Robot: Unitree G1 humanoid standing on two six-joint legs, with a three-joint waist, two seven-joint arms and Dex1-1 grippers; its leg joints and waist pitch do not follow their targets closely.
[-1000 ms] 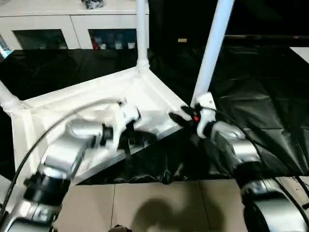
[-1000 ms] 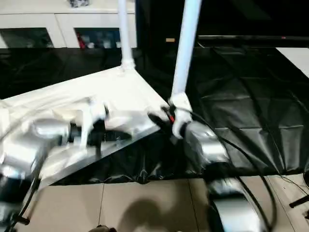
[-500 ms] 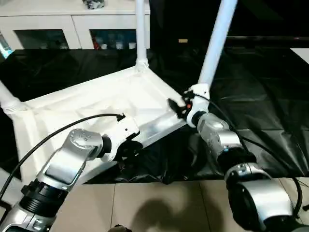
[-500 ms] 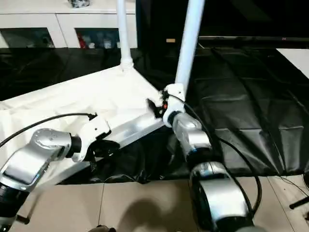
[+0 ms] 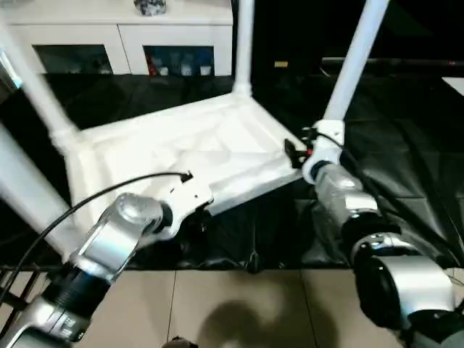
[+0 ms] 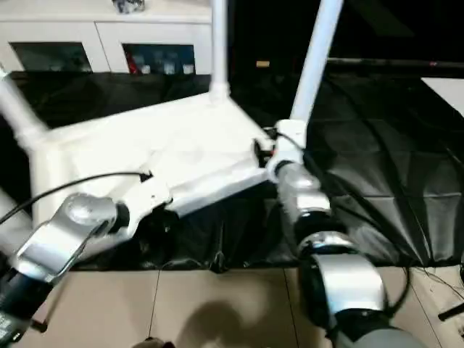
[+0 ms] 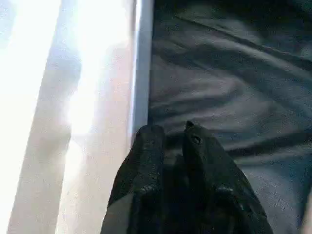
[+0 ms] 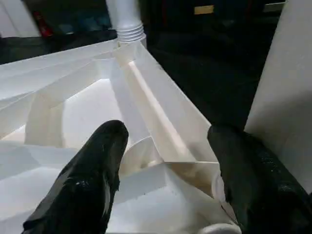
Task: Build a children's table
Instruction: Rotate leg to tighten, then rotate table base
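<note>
White plastic table [image 5: 181, 148] lies upside down on a black sheet [image 5: 406, 145], ribbed underside up, legs rising out of its corner sockets. Far corner leg [image 5: 243, 43] stands near upright; another leg [image 5: 359, 58] rises tilted at the near right corner; a third [image 5: 36, 87] leans up from the left corner, and a fourth [image 5: 22, 188] crosses the near left of the head views.

Right gripper [image 8: 165, 146] — fingers spread wide, nothing clamped between them. In the right wrist view the near right corner of the tabletop sits in the gap, one black finger [image 8: 92, 170] over the ribbed inside, the other [image 8: 248, 180] on the outer side, just beside the tilted leg's base. Contact with the plastic: cannot tell.

Left gripper [image 7: 168, 134] — fingers nearly together, a narrow gap only, holding nothing. It hangs at the table's near edge; in the left wrist view the tips lie just beside the white rim, over the black sheet.

White cabinet [image 5: 123, 43] with glass doors stands behind. Tan floor tiles [image 5: 217, 304] in front.
</note>
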